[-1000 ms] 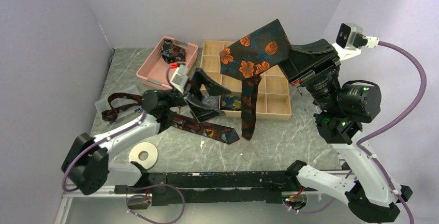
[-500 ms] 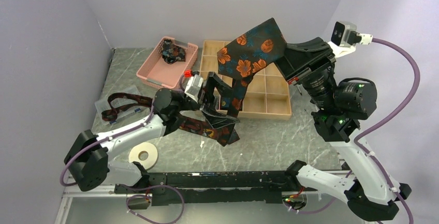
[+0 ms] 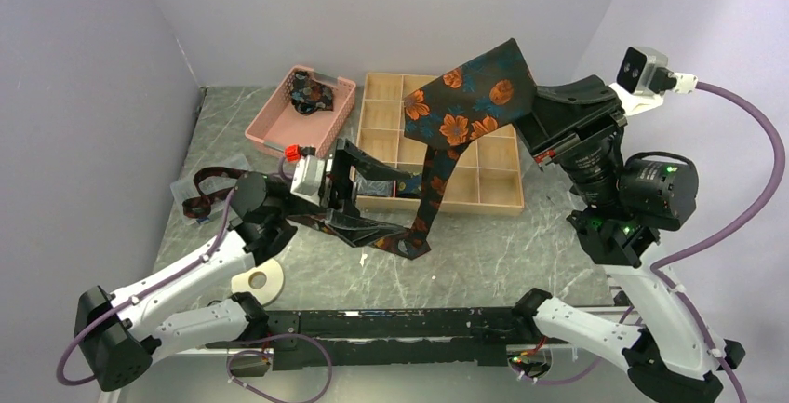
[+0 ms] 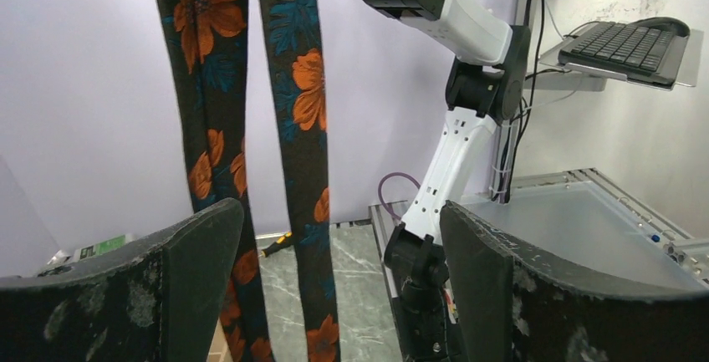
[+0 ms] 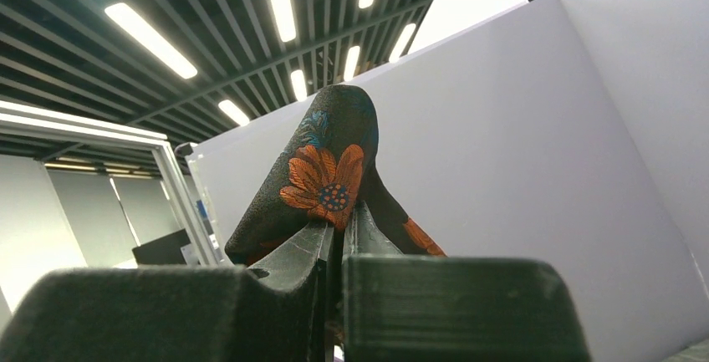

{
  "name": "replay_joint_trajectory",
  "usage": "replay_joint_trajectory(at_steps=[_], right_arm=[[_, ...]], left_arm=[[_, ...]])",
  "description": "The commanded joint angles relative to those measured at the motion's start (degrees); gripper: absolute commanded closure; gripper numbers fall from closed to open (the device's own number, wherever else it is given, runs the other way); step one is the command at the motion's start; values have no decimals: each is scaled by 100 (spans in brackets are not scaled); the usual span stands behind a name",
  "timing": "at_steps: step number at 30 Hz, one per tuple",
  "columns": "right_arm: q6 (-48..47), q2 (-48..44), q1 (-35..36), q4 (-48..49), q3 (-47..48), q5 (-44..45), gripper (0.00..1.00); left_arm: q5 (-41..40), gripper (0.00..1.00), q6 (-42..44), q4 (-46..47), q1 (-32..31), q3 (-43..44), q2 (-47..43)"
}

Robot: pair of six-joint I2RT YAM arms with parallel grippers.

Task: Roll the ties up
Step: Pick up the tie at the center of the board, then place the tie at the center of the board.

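right arm: rises from its base at the near right corner of the grey marbled table [image 3: 502, 254]. The elbow is bent and the wrist is held high over the tray, pointing back and to the left.
right tool [image 3: 532, 113]: fingers pressed together on the middle of the dark necktie with orange and blue flowers [image 3: 470, 96]. The wrist view shows the fabric pinched between them [image 5: 339, 228].
held necktie: spread wide at the top, it drops in two narrow strands [image 4: 301, 128] toward the table in front of the wooden compartment tray [image 3: 484, 189]. The pointed end of another tie lies flat there.
left arm: reaches from the near left, forearm over the table, wrist turned toward the hanging strands.
left tool [image 3: 370, 194]: fingers [image 4: 196, 245] wide apart and gripping nothing. The strands hang just beyond the gap.
other ties: a maroon patterned tie [image 3: 209, 189] lies at the left of the table. A dark bundled one sits in the pink basket [image 3: 279, 128].
white tape ring [image 3: 258, 280]: on the table beside the left forearm.
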Motion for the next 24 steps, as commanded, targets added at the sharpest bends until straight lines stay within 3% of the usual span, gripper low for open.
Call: replay_joint_trajectory(at_steps=[1, 9, 17, 24], right_arm=[[95, 11, -14, 416, -51, -41, 100], [136, 281, -16, 412, 210, -179, 100], [71, 177, -19, 372, 103, -165, 100], [169, 203, -17, 449, 190, -222, 100]], left_arm=[[-132, 6, 271, -197, 11, 34, 216], [-163, 6, 197, 49, 11, 689, 1097], [-598, 6, 442, -15, 16, 555, 913], [-449, 6, 444, 25, 113, 725, 1281]])
